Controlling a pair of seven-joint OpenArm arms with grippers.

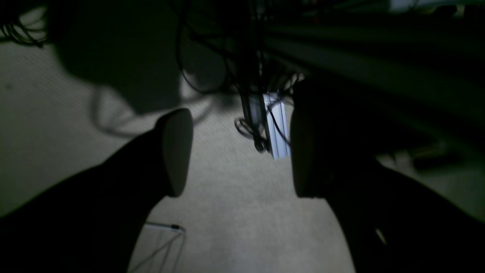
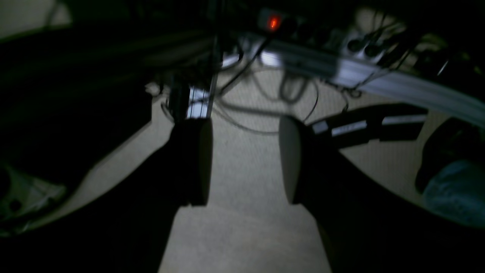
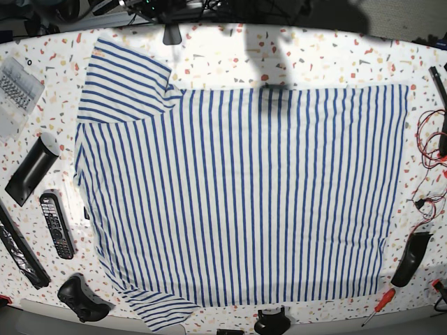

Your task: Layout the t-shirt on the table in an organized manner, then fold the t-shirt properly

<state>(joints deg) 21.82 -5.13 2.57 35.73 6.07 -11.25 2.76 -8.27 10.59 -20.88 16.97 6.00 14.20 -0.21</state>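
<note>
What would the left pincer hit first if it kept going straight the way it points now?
Probably the carpeted floor: the left pincer is open, with only carpet between its tips. A metal post with cables stands further ahead, slightly off line. Depth is unclear in this dark view, so treat this as a guess.

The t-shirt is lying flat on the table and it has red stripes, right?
Not quite. The t-shirt is lying flat on the table, but its stripes are blue, not red. The base view shows them clearly; none of the red there is on the shirt.
</note>
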